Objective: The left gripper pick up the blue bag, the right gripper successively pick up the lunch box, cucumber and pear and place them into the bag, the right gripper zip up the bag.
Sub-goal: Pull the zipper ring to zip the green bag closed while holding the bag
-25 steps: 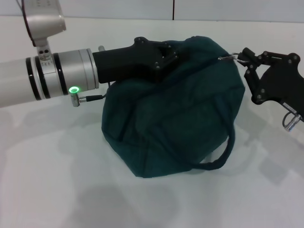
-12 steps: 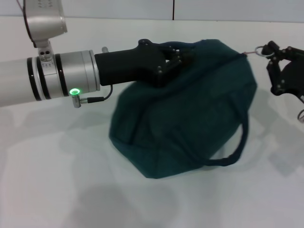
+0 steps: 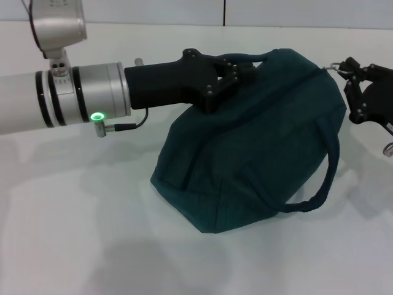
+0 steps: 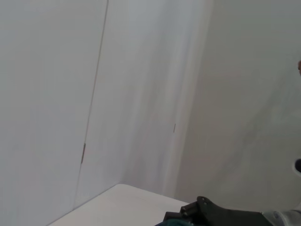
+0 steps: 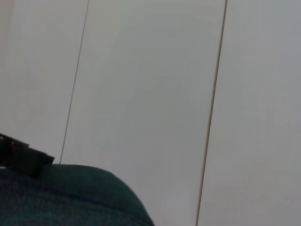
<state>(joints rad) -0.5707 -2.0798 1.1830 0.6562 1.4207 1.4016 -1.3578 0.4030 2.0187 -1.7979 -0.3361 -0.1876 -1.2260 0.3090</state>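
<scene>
The blue bag [image 3: 252, 153] is a dark teal cloth bag standing on the white table [image 3: 73, 233], bulging and leaning to the right. My left gripper [image 3: 236, 69] is shut on the bag's top edge and holds it up. My right gripper [image 3: 350, 69] is at the bag's upper right corner, shut on the metal zipper pull [image 3: 334, 64]. The bag's top also shows in the right wrist view [image 5: 66, 197]. The lunch box, cucumber and pear are not in view.
A loose carry strap [image 3: 319, 184] hangs down the bag's right side onto the table. A white panelled wall [image 3: 245, 12] stands behind the table. The left arm's silver forearm [image 3: 61, 98] reaches in from the left.
The bag has shifted and stretched to the right. My right gripper has moved right and slightly down with the zipper pull. My left gripper followed a little to the right.
</scene>
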